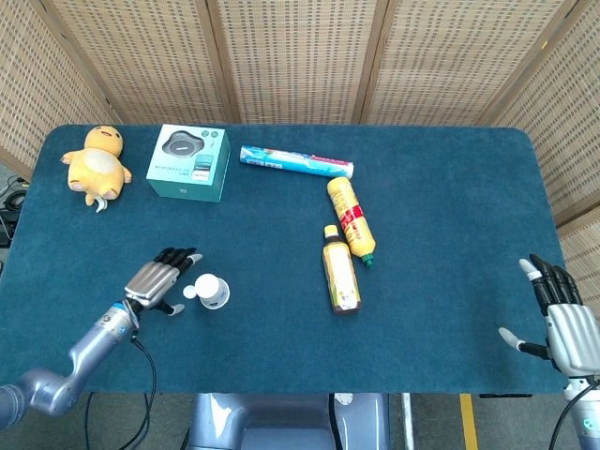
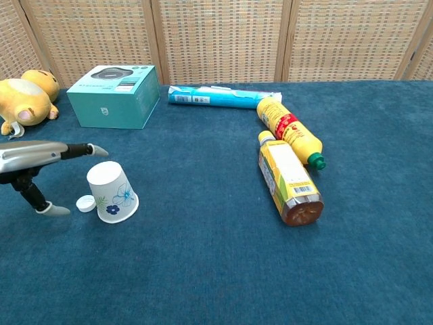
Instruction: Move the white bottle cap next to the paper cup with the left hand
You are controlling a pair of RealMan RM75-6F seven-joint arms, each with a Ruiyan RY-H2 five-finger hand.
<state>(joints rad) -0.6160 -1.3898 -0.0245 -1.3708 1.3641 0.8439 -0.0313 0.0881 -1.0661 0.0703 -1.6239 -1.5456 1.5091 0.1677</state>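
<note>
Cap set down beside the cup, left hand (image 2: 32,157) let go.

Fingers spread and clear of the white bottle cap (image 2: 85,202), which lies on the table (image 2: 203,271) touching the overturned paper cup (image 2: 111,191) (placement looks done); right hand (image 1: 565,325) idles, spread.

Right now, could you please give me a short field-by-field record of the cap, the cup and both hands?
cap: white bottle cap lies on the table, right beside the paper cup
cup: upside down, flower print
left hand: left hand open, fingers apart, just left of the cap, not holding it
right hand: right hand open, at the table's far right edge
task state: cap appears placed
</note>
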